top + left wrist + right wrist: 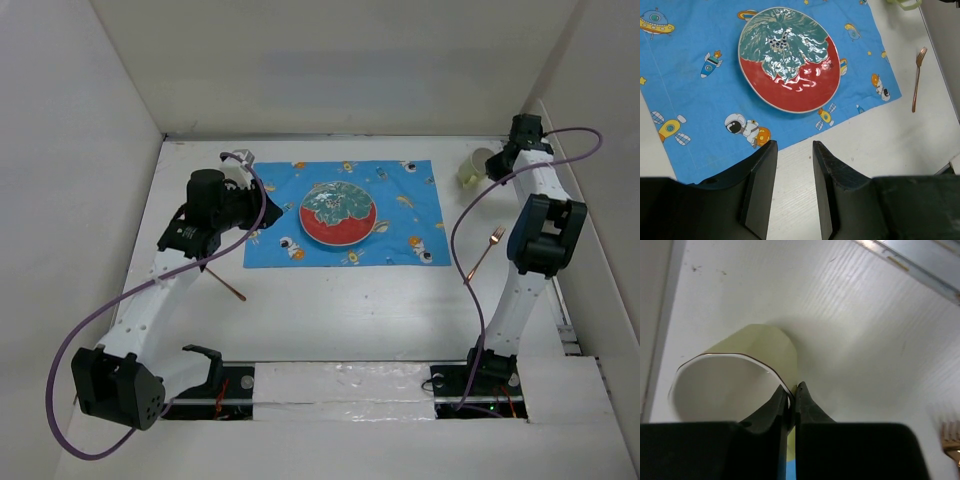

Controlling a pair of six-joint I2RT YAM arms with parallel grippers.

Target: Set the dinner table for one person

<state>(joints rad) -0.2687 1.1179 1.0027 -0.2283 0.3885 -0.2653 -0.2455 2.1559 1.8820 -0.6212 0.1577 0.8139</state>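
Dinner table (330, 310): plate (338, 214) on placemat (410, 215), fork (486, 252); left fingers (760, 185) apart, right fingers (767, 412) clamping cup (760, 342).

My left arm (140, 310) and right arm (515, 300) are built from white links joined by bulky black joint housings, and small holes dot the left link. A purple cable (60, 360) loops loosely off each arm. My left end effector (793, 145) and right end effector (792, 390) each carry two matte black, wedge-shaped fingers.
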